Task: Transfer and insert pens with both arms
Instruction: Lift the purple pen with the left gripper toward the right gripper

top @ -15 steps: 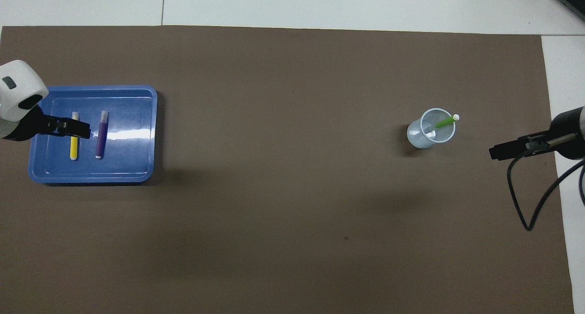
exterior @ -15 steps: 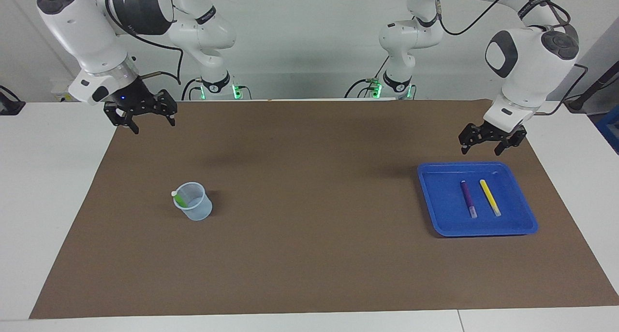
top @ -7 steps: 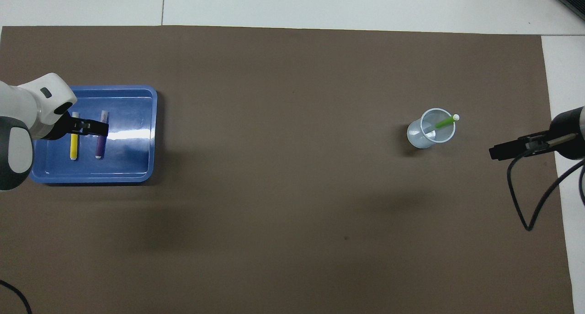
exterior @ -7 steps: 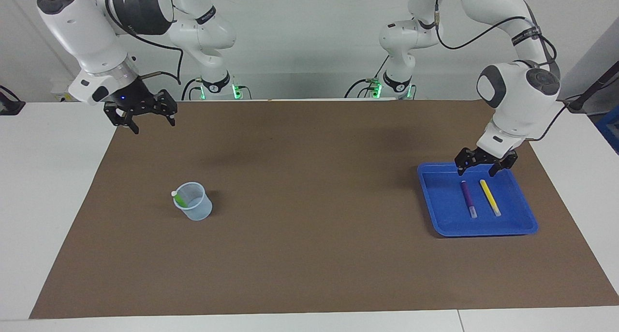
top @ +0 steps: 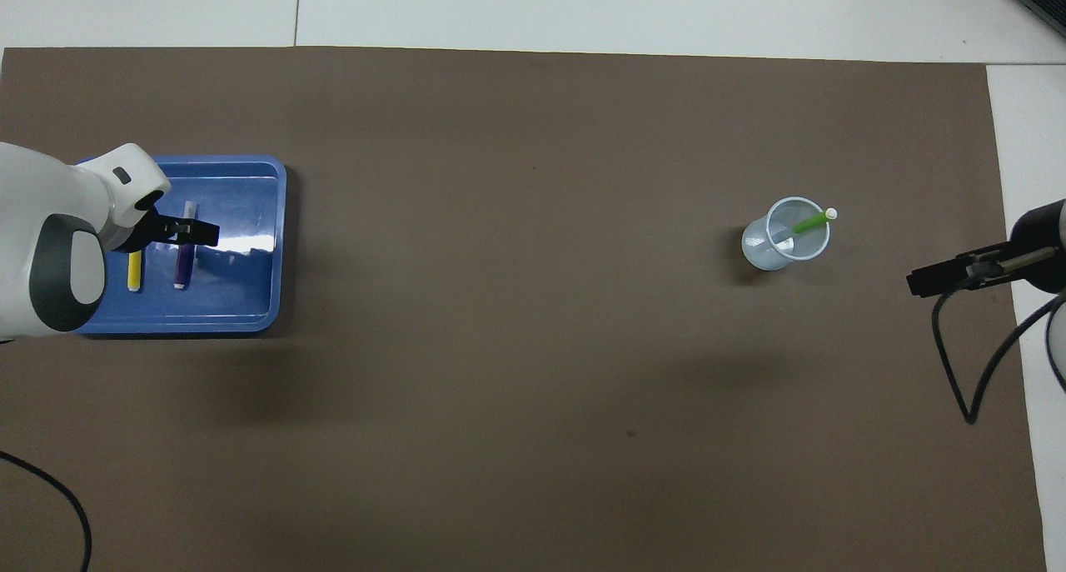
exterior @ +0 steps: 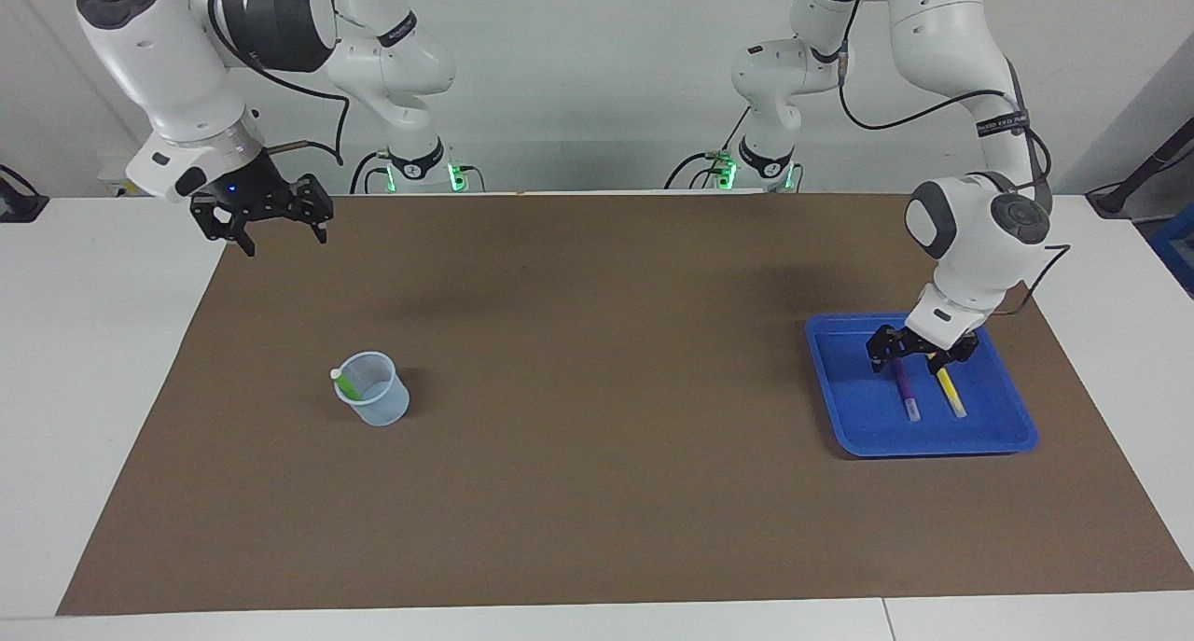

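Purple pen [exterior: 903, 386] below wide-open L gripper [exterior: 906, 365] fingers, not gripped.

The left gripper [exterior: 903, 365] is above the blue tray [exterior: 844, 408], its fingers [exterior: 877, 362] spread, one on each side of the purple pen's [exterior: 905, 391] middle. The yellow pen [exterior: 951, 394] lies below the outer finger, parallel to the purple one. The right gripper [exterior: 280, 240] hangs with its fingers [exterior: 320, 232] spread above the brown mat's [exterior: 597, 492] corner at the right arm's end of the bench [exterior: 93, 361]. Well apart from those fingers, a clear cup [exterior: 375, 401] stands on the mat with the green pen [exterior: 346, 384] leaning inside it.
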